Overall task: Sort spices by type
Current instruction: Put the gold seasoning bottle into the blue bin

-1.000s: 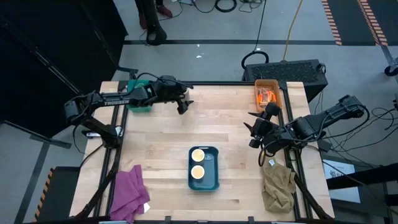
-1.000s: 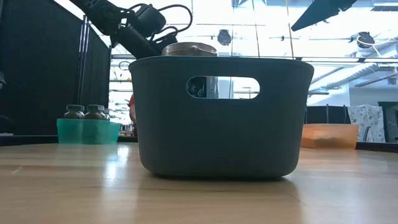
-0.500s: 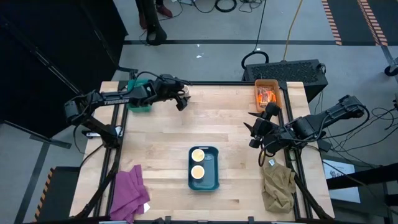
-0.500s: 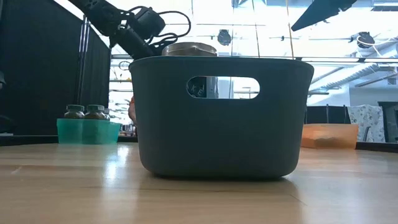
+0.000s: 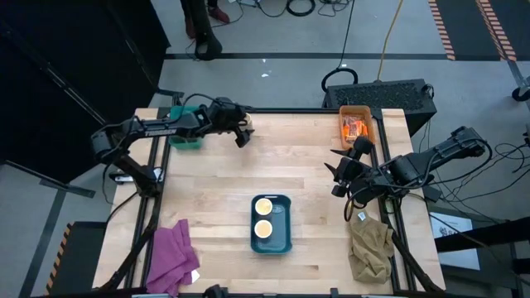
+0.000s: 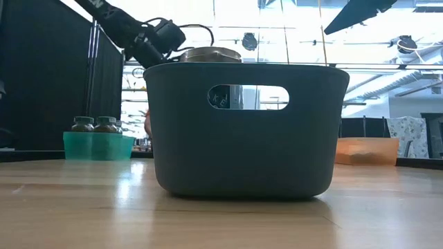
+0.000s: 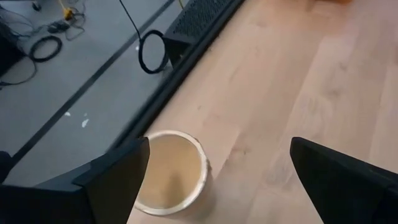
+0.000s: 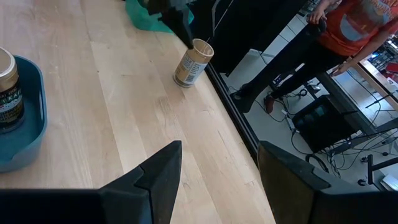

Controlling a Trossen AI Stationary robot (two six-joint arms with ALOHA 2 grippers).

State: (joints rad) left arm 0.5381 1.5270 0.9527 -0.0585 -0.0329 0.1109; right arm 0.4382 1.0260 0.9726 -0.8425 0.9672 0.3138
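Note:
A jar with a cream-yellow top stands upright on the table near its far edge, also seen as the jar in the right wrist view. My left gripper hangs open just above it, its fingers spread wide and touching nothing I can see. Two more cream-topped jars stand in a dark blue tray. Green jars sit in a green bin at the far left. Orange packets lie in an orange bin at the far right. My right gripper waits open at the table's right side.
A purple cloth lies at the near left corner and a khaki cloth at the near right edge. In the low view the tray's wall fills the middle. A person stands beyond the far edge. Bare wood lies between tray and bins.
My left gripper has drifted a little toward the table's far edge, over the lone cream-topped jar. The right arm and all jars, bins and cloths have stayed where they were.

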